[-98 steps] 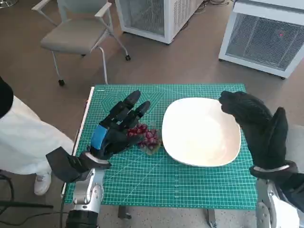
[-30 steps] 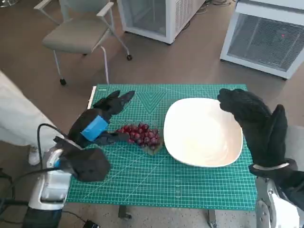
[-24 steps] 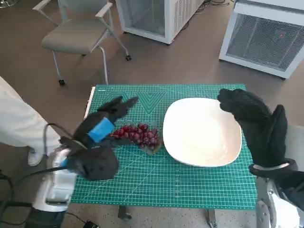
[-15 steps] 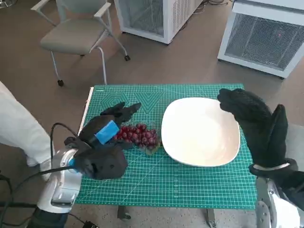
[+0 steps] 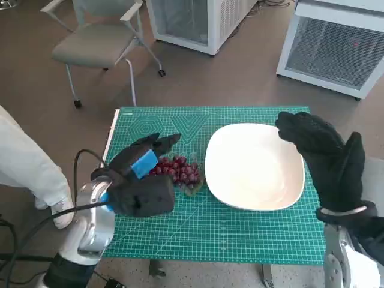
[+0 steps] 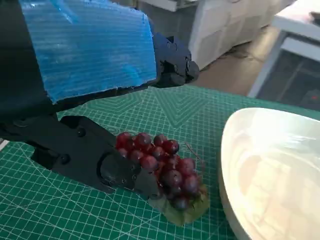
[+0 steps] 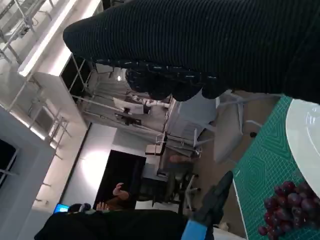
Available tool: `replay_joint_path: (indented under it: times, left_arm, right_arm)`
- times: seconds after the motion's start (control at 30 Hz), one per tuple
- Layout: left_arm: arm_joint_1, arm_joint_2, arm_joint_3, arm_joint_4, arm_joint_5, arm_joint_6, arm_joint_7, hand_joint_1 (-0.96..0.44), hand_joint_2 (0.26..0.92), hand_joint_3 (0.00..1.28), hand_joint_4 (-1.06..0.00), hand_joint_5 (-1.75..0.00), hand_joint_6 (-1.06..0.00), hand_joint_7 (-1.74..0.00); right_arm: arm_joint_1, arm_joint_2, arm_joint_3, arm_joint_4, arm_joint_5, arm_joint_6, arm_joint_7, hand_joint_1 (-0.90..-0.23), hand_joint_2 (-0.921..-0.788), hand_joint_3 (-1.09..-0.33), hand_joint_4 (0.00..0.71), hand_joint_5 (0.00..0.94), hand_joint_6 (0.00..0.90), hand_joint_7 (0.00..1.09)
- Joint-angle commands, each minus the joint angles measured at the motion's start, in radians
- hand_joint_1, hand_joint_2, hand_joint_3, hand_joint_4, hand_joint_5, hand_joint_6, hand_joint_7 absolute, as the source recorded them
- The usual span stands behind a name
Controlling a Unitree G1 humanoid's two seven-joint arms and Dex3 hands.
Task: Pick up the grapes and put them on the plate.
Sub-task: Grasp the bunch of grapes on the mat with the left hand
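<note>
A bunch of dark red grapes (image 5: 181, 173) on a green leaf lies on the green cutting mat (image 5: 240, 234), just left of the white plate (image 5: 255, 165). My left hand (image 5: 143, 161) is at the bunch's left side and holds nothing. In the left wrist view its thumb (image 6: 102, 162) lies low against the grapes (image 6: 167, 167), and its other fingers (image 6: 172, 67) reach over them with a gap. The plate (image 6: 272, 170) has nothing on it. My right hand (image 5: 327, 159) hovers over the plate's right edge, holding nothing.
The mat covers the small table. A grey chair (image 5: 99, 45) stands on the floor behind it, and white cabinets (image 5: 336, 45) stand at the back right. A person's pale-clothed leg (image 5: 27, 165) is close to the table's left side.
My left hand has turned and come down beside the grapes, its forearm coming in behind it. Grapes, plate and right hand have stayed where they were.
</note>
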Motion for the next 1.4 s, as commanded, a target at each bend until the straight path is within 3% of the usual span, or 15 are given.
replay_joint_path:
  times: [0.03,0.87,1.4]
  left_arm:
    - [-0.058,-0.028,-0.051,0.078,0.043,0.037,0.017,-0.12,0.775,0.0,-0.19,-0.01,-0.32,-0.02]
    - [-0.364,-0.172,-0.27,0.771,0.105,-0.105,0.159,-0.07,0.778,0.01,-0.2,0.0,-0.33,0.0]
    - [-0.443,-0.23,-0.319,1.043,0.105,-0.18,0.234,-0.08,0.781,0.0,-0.18,0.0,-0.35,-0.01]
  right_arm:
    - [0.027,0.0,-0.003,0.001,-0.004,0.009,-0.001,-0.535,-0.921,-0.585,0.305,0.333,0.124,0.88]
    - [0.044,-0.005,-0.008,-0.007,-0.008,0.001,-0.002,-0.532,-0.921,-0.585,0.304,0.325,0.128,0.87]
    - [0.064,-0.011,-0.013,-0.034,-0.015,0.003,-0.008,-0.533,-0.921,-0.585,0.306,0.32,0.13,0.87]
